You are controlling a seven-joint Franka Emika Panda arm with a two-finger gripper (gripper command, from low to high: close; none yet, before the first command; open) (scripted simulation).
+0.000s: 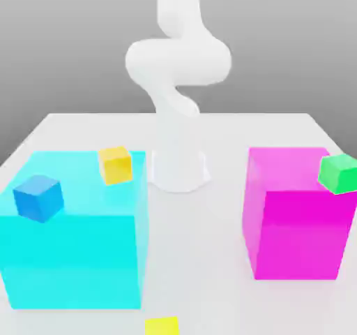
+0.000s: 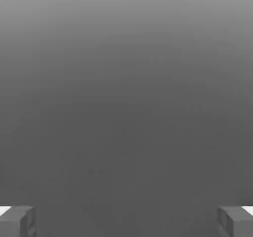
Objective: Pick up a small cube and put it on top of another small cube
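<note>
While the pincer (image 2: 126, 221) gapes, 1 lemon-yellow cube (image 1: 162, 326), apart from it

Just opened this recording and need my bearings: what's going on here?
A robot arm stands behind two big blocks, its gripper open and holding nothing. The yellow cube, which looks like the one to pick up, lies on the table, apart from the others. The orange cube and the blue cube are on the cyan block, and the green cube is at the magenta block. Nothing is stacked yet.
</note>
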